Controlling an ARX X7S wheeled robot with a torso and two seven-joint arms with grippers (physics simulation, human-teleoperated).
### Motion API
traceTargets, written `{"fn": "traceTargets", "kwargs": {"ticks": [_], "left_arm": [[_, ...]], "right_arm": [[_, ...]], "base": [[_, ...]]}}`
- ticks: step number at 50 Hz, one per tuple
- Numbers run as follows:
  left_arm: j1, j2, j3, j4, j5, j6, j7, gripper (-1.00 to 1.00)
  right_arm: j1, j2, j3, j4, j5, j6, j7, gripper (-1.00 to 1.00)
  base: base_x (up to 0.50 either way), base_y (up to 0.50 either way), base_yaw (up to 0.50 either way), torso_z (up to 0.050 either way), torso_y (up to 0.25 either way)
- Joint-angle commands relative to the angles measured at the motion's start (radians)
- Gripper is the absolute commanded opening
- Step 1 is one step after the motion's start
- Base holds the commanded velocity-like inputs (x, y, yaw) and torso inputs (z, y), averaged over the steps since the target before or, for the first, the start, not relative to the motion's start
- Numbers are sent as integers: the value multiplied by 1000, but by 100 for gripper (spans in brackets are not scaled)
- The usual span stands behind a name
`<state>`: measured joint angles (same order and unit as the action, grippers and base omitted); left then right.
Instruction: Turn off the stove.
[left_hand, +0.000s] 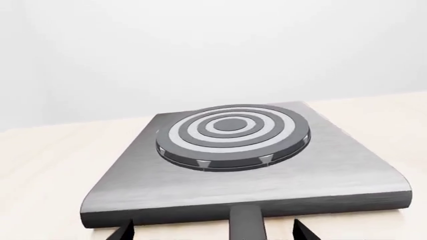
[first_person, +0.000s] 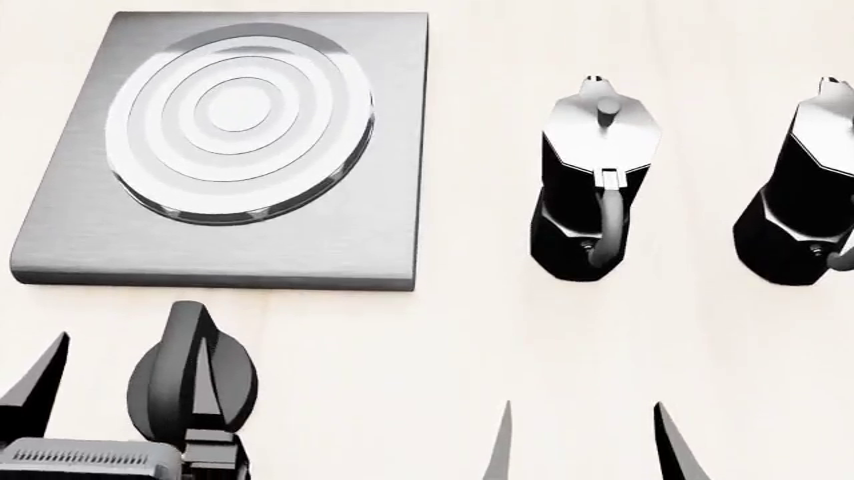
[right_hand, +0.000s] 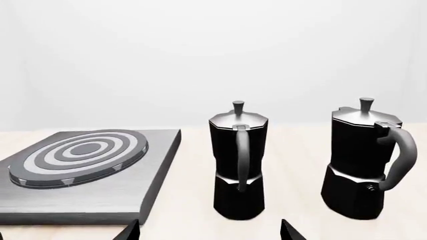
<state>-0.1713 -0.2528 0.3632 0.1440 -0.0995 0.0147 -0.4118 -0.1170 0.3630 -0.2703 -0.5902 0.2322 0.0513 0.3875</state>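
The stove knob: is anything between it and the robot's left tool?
No. The left tool sits open around the black knob, just in front of the stove. Both moka pots stand off to the right.

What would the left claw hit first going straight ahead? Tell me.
Probably the black knob, whose ridge sits between the left claw's open fingers. The stove's front edge lies just beyond.

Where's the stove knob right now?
In the head view, the knob sits low on the left, just in front of the stove, between the left gripper's fingers.
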Motion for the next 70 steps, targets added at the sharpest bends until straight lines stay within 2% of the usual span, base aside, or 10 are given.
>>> {"fn": "traceTargets", "kwargs": {"ticks": [1, 34, 70], "left_arm": [[-12, 24, -27, -46, 13, 23, 11, 100], [-55, 33, -22, -176, -35, 37, 28, 100], [27, -4, -36, -108, -53, 26, -17, 100]], "right_arm": [[2, -15, 21, 7, -14, -1, -22, 100], [7, -8, 13, 9, -7, -1, -13, 100], [8, 2, 7, 11, -5, -7, -2, 100]], "base": [[0, 0, 0, 0, 0], [0, 0, 0, 0, 0], [0, 0, 0, 0, 0]]}}
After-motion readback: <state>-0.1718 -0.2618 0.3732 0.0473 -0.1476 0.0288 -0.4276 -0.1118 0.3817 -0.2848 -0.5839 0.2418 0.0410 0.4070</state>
